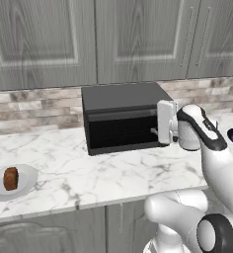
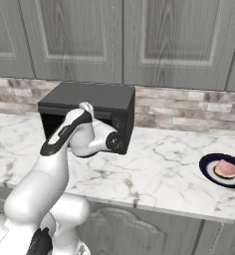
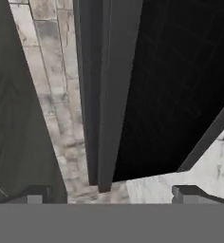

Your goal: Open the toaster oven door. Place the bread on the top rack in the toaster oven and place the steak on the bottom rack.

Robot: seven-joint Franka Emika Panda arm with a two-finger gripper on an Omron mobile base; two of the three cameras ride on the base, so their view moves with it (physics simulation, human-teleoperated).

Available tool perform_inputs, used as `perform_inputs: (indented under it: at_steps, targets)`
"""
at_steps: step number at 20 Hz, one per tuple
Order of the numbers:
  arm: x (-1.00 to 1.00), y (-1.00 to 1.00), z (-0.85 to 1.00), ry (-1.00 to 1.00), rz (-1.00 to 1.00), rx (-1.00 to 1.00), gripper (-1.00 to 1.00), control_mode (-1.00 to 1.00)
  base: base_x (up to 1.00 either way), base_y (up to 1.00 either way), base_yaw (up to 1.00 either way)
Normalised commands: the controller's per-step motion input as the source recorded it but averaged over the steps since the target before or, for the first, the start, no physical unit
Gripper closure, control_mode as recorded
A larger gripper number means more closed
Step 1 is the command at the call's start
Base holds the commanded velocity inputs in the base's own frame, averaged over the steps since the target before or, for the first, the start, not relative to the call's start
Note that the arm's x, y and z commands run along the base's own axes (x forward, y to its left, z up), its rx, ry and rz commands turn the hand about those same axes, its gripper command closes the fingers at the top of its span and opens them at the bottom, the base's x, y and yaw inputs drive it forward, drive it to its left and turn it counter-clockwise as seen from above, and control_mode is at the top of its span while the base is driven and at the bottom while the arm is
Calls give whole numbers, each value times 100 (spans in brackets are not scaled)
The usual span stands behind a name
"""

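The black toaster oven (image 1: 121,116) stands at the back of the marble counter with its door (image 1: 121,129) upright and closed. Its dark mesh window (image 3: 180,85) is close in the hand view, which is rolled sideways. The door's handle bar (image 3: 104,95) runs between my two fingertips (image 3: 35,193). My gripper (image 1: 154,131) is open at the door's upper right, with its fingers on either side of the bar and not touching it. The bread (image 1: 11,178) lies on a grey plate (image 1: 28,184) at the far left. The steak (image 2: 225,169) lies on a dark plate (image 2: 208,169) at the right. Both racks are hidden behind the door.
Grey wall cabinets (image 1: 113,39) hang above a stone-tile backsplash (image 1: 34,106). Bare marble counter (image 1: 113,173) stretches in front of the oven up to the front edge. My own arm (image 2: 64,139) covers part of the oven's front in the right base view.
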Motion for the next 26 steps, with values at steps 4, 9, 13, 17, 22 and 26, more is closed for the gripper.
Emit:
perform_inputs:
  at_steps: [4, 9, 13, 17, 22, 26]
  targets:
    - [56, -6, 0, 0, 0, 24, -100, -100, 0, 0, 0]
    - [50, -4, -9, 0, 0, 14, -100, -100, 0, 0, 0]
    - [46, 0, -26, 4, 0, -2, -100, -100, 0, 0, 0]
    - [45, 0, -19, 5, 0, -1, -100, -100, 0, 0, 0]
    - [40, 0, -2, 5, 0, -2, -100, -100, 0, 0, 0]
    - [46, 0, -23, 9, 0, -7, -100, -100, 0, 0, 0]
